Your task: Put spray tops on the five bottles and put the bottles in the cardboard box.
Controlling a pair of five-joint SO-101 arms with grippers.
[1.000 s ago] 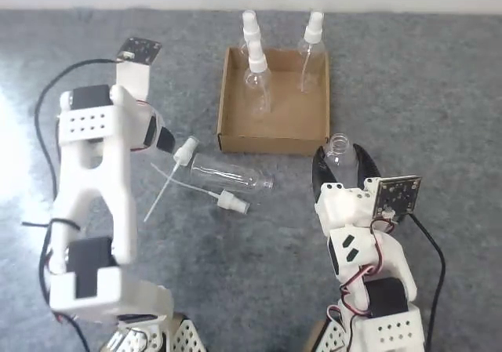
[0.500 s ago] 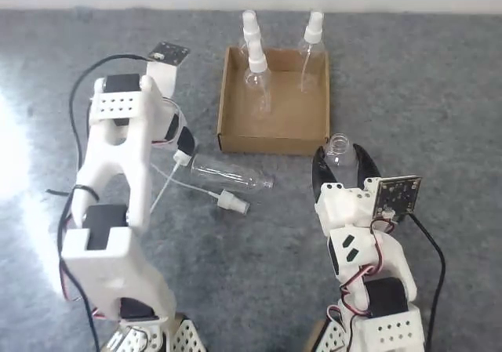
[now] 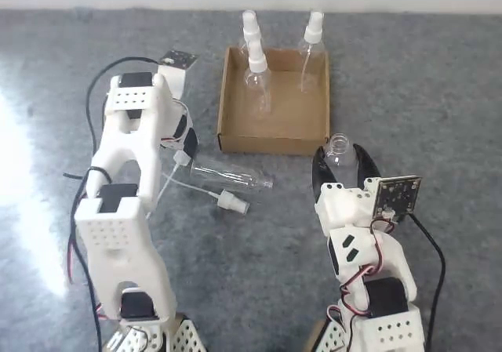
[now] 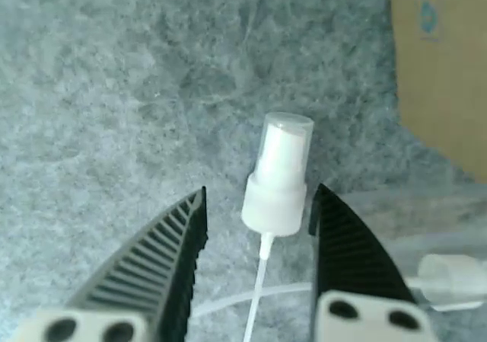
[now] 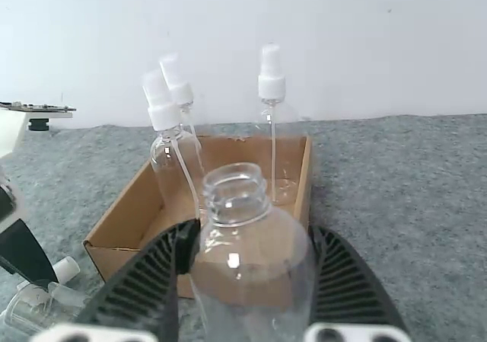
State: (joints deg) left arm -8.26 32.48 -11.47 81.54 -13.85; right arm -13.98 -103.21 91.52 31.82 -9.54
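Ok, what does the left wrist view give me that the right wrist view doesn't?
Left wrist alone: the left gripper open with a finger on each side of the spray top, the top's dip tube, and a second loose top. Right wrist alone: the right gripper shut on the uncapped bottle, and three capped bottles standing in the box. Both: the cardboard box, the lying bottle, that spray top and the grey carpet.

A grey felt-like mat (image 3: 439, 93) lay beneath and all around the left gripper (image 4: 260, 193); a plain white wall (image 5: 380, 45) stood well beyond the right gripper (image 5: 251, 234).
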